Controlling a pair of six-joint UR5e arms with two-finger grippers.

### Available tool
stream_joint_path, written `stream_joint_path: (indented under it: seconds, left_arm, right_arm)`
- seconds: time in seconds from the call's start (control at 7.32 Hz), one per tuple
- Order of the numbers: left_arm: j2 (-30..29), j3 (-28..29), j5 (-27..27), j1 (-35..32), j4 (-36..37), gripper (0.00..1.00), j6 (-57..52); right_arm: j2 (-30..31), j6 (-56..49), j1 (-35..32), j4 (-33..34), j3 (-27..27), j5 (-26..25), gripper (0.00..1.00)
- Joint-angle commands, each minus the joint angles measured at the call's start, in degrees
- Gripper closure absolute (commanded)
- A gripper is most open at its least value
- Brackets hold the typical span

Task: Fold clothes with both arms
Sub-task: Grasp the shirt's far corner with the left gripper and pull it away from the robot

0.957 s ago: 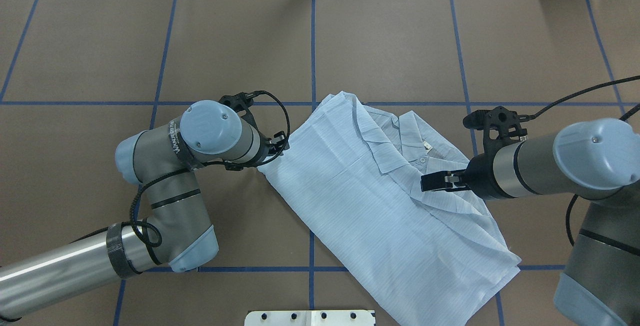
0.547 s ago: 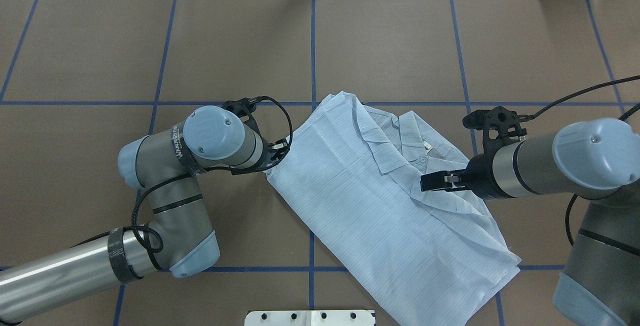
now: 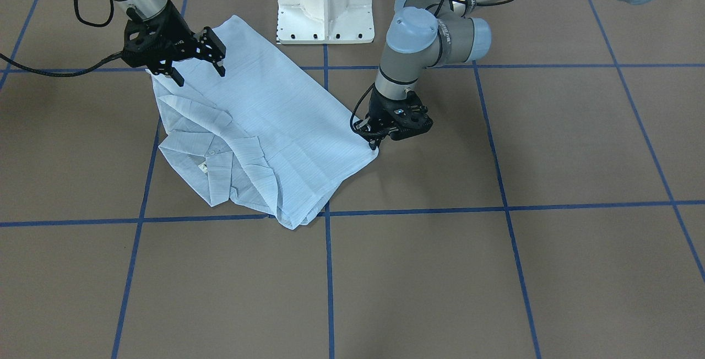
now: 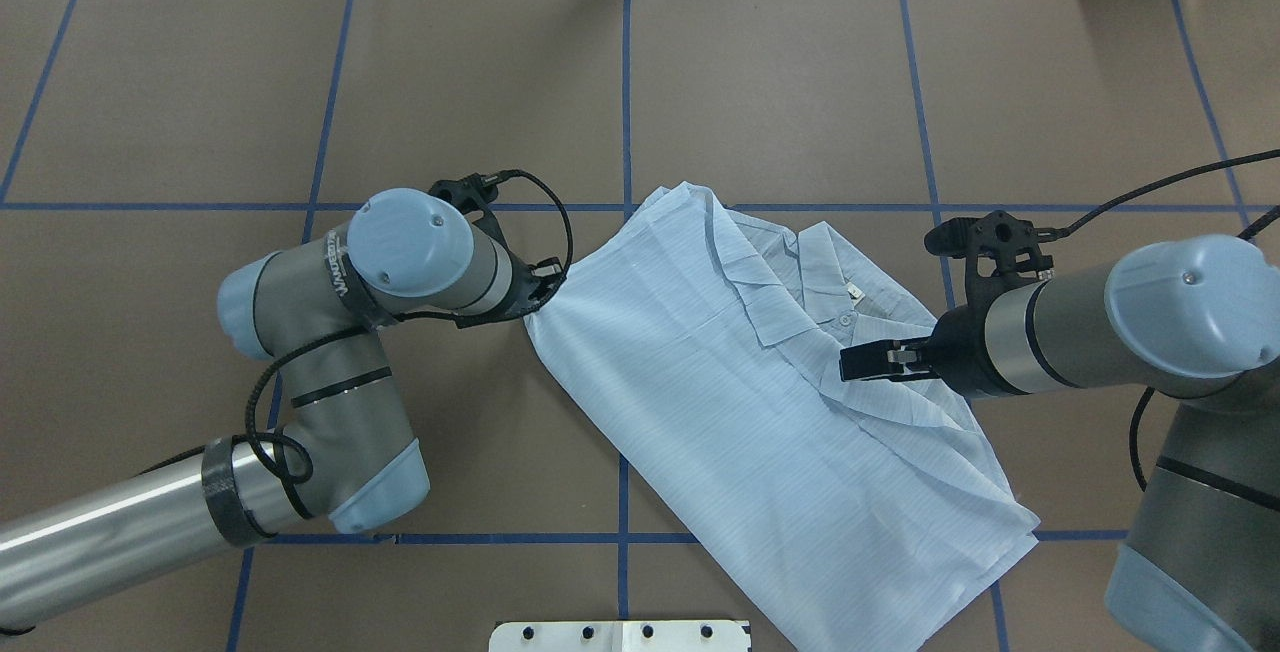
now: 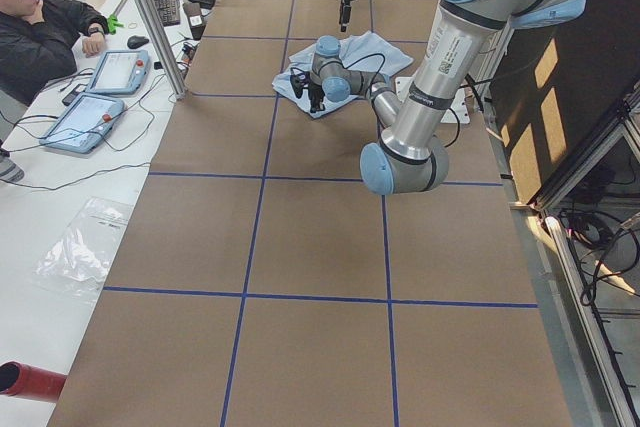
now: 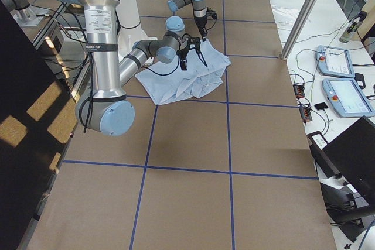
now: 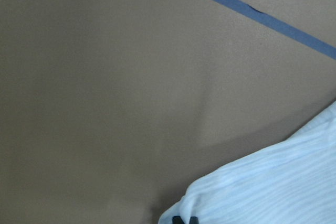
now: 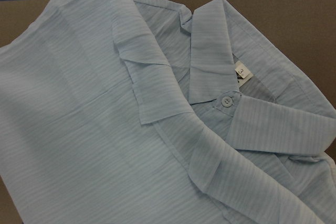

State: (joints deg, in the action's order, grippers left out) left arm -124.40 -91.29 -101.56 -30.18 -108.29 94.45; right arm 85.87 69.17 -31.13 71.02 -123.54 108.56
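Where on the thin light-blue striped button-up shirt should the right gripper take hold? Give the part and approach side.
Probably the outer folded edge of the thin light-blue striped shirt, beside the collar. Come in low from the robot's right: that edge lies flat with bare brown table beside it, and the open right gripper hovers close by.

Brown table (image 4: 800,82) gridded with blue tape (image 4: 627,82); light-blue shirt (image 4: 700,382) lies on it.

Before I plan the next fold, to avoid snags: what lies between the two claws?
Only the shirt: in the front-facing view its folded body fills the stretch from the left claw to the right claw.
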Motion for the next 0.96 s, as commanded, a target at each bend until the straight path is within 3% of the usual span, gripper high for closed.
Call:
stream_joint_path:
  seconds: [0.0, 0.27, 0.55, 0.68, 0.82]
  left_arm:
    - [0.0, 2.5, 0.3, -5.4, -0.3, 1.0, -2.1]
    - [-1.5, 7.8, 0.4, -10.3, -4.0, 1.0, -7.8]
    - [-13.1, 28.5, 2.3, -11.7, -17.7, 1.0, -7.7]
    - [-15.3, 33.5, 4.8, -11.9, -25.3, 1.0, -7.9]
    - [-18.1, 38.2, 5.8, -12.2, -27.7, 1.0, -9.0]
  right_arm:
    - [0.0, 0.0, -0.2, 0.0, 0.0, -0.1, 0.0]
    - [-0.1, 0.0, -0.3, 0.0, 0.1, -0.6, 0.0]
    - [0.0, 0.0, -0.4, 0.0, 0.1, -0.7, 0.0]
    - [0.0, 0.0, -0.6, -0.1, 0.1, -0.7, 0.0]
    - [0.0, 0.0, -0.6, -0.1, 0.1, -0.7, 0.0]
